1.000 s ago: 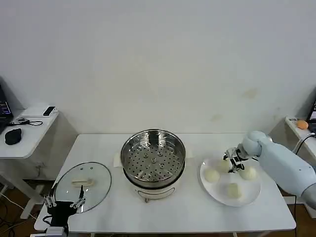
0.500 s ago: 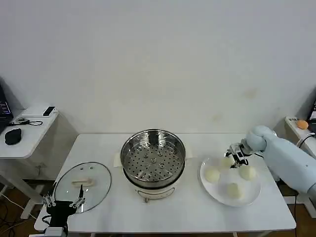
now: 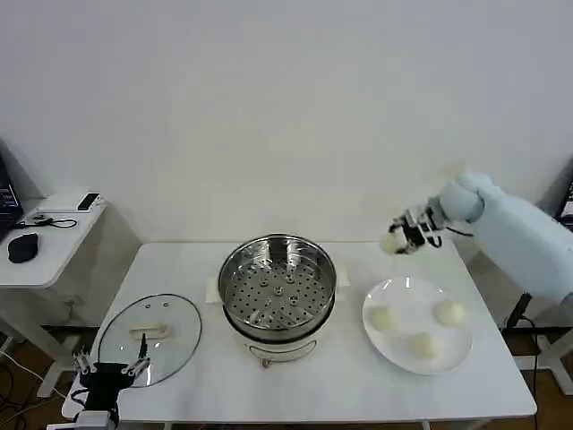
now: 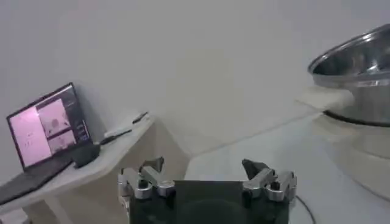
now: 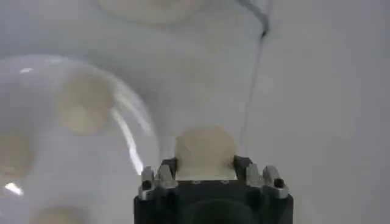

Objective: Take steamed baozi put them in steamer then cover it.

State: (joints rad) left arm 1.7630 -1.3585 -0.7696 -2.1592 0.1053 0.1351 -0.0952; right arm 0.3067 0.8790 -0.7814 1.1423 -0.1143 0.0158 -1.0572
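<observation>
My right gripper (image 3: 401, 236) is raised above the table's far right, between the steamer and the plate, shut on one steamed baozi (image 5: 205, 152), an off-white bun also seen as the baozi (image 3: 394, 241). Three more baozi (image 3: 382, 318) lie on the white plate (image 3: 401, 292). The steamer (image 3: 277, 283), a shiny perforated steel basket on a whitish base, stands mid-table with nothing in it. The cover (image 3: 149, 337), a glass lid with a cream handle, lies flat at the front left. My left gripper (image 3: 109, 369) hangs open at the table's front left edge, by the cover.
A side desk (image 3: 49, 235) with a mouse and small devices stands left of the table; a laptop (image 4: 49, 128) sits on it. The steamer's rim (image 4: 353, 58) rises off to one side in the left wrist view. Bare tabletop lies in front of the steamer.
My right gripper has lifted a baozi off the plate and carried it up and toward the steamer; three remain on the plate. The left arm has stayed nearly still.
</observation>
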